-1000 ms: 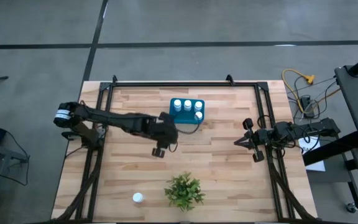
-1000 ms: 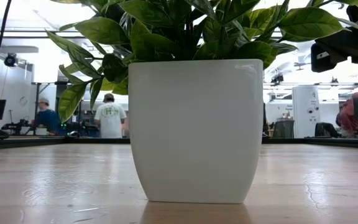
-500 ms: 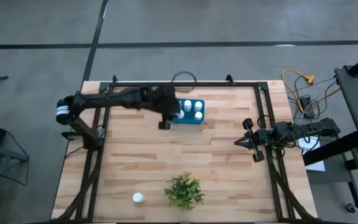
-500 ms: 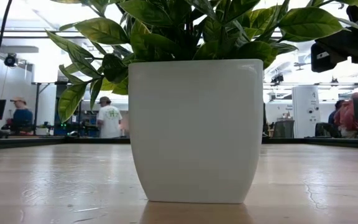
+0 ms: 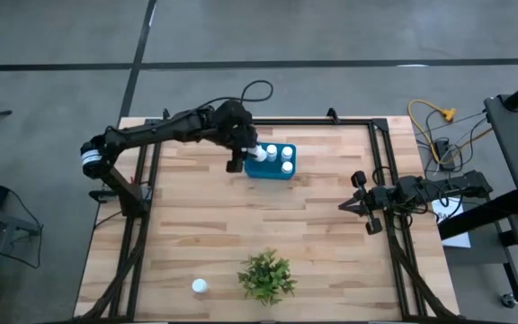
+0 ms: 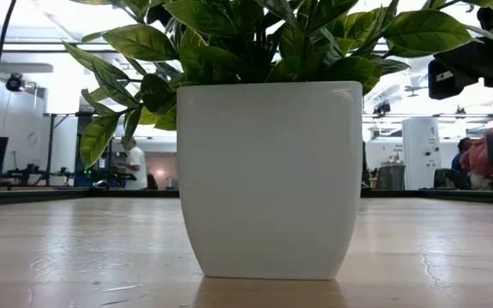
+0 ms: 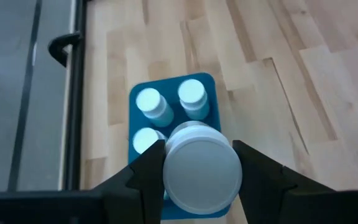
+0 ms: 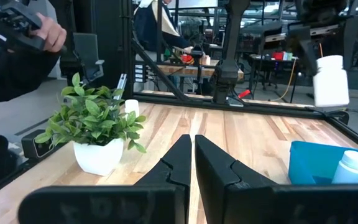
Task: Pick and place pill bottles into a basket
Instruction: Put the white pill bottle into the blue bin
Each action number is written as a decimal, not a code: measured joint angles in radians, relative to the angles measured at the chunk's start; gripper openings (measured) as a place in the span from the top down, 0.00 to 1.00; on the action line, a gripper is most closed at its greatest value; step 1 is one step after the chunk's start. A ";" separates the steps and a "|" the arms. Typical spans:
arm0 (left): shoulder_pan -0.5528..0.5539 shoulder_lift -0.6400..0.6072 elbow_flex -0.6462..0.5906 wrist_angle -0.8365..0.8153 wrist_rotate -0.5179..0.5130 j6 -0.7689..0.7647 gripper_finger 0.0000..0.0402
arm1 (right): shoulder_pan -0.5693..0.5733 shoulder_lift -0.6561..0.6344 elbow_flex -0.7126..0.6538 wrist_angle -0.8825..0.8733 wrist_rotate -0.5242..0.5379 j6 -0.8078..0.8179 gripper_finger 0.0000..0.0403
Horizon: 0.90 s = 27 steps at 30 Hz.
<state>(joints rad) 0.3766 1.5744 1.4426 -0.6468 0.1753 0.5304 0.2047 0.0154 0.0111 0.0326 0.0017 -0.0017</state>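
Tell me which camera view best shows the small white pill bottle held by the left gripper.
The left wrist view: the small white pill bottle fills the frame between the left gripper fingers, above the teal-blue rectangular basket. The right wrist view shows it from the side above the basket. The high view mostly hides it; the low view misses it.

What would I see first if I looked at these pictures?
Probably the left hand holding a white pill bottle right above the blue basket, which already has four bottles inside. Next, the leafy plant near the table's front edge, with one lone bottle beside it.
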 joint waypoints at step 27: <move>0.021 0.417 0.434 -0.280 0.082 -0.022 0.65 | 0.000 0.000 0.000 0.000 0.000 0.000 0.97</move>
<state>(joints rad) 0.3981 1.9910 1.8771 -0.9265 0.2569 0.5081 0.2047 0.0155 0.0111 0.0326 0.0017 -0.0017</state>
